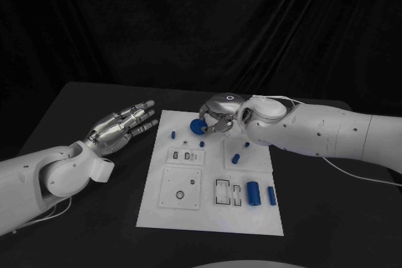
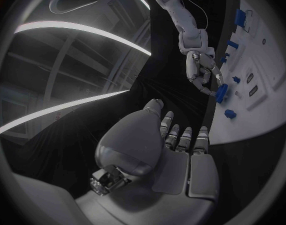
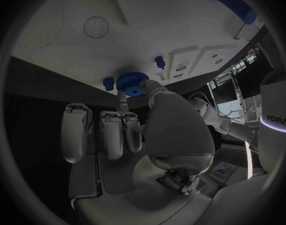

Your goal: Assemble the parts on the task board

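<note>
Right hand (image 1: 219,114) pinched the blue gear (image 1: 197,126) over the task board (image 1: 214,218) at 12 o'clock; left hand (image 1: 121,125), released, lay at 9 o'clock.

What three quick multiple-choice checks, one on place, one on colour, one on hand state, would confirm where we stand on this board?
1. Where is the round toothed gear?
A. at the white task board's far edge, in the right hand's fingers
B. at the board's near edge
C. on the black table beside the left hand

2. What colour are the small parts on the board?
A. red
B. blue
C. yellow

3. How is the left hand?
A. pinching a peg
B. pressing on the board
C. open, fingers spread, holding nothing

Answers:
1 A: the right hand pinches the round toothed gear over the far edge of the white task board.
2 B: the upright cylinder is blue.
3 C: the left hand hovers beside the board.
</note>
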